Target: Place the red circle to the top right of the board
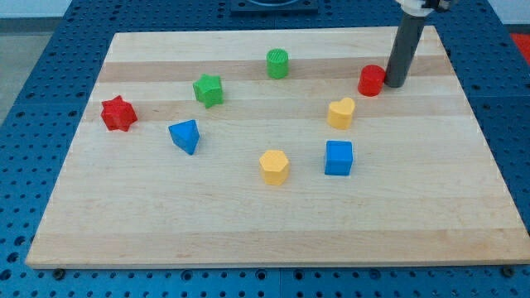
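The camera view shows the wooden board [273,219] carrying eight blocks. The red circle [371,80] stands in the far right part of the board, near but not at the far right corner. The rod's tip [394,84] rests on the board directly to the right of the red circle, touching it or just beside it; contact cannot be confirmed. The arm carries no jaws, so there is no open or closed state to report. Because the tip lies on the corner side of the red circle, a push from this position would likely drive it left, away from the goal. The tip probably needs to come around to the block's near left side first. The yellow heart [340,112] sits near that side and could obstruct the approach.
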